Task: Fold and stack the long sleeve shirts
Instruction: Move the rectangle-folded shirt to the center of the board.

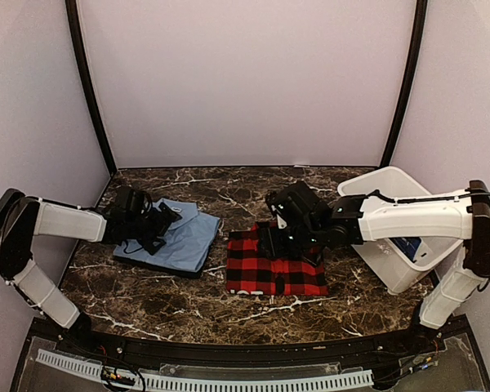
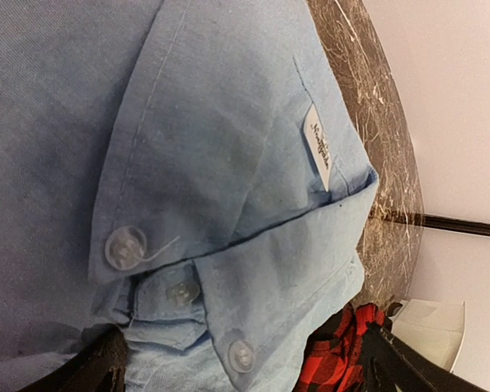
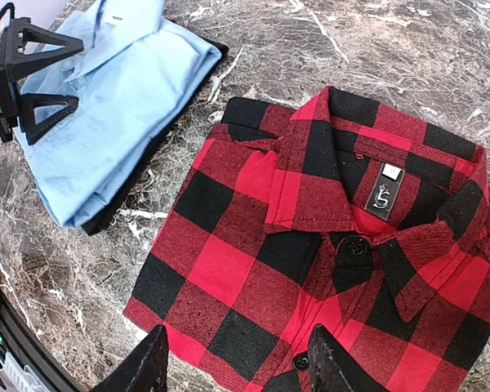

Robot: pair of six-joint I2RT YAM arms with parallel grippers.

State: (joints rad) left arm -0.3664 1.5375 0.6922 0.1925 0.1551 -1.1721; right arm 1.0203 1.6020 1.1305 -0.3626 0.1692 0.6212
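Tabletop (image 1: 188, 306): dark brown marble with white veining, evenly lit. Back wall (image 1: 245, 82) and side walls (image 1: 24, 98) are plain pale lilac. 2 black poles (image 1: 84, 82) rise from the rear corners, leaning outward. White plastic bin (image 1: 389, 173) at the right edge. White slotted strip (image 1: 204, 378) along the near edge.

A narrow strip of bare worktop (image 1: 223, 260) runs between the blue shirt (image 1: 188, 243) and the checked shirt (image 1: 273, 276); broader marble lies open in front of and behind both. The bin (image 1: 389, 181) blocks the right side, near the checked shirt. The left claw (image 1: 165, 222) and right claw (image 3: 237, 355) hang low over the shirts.
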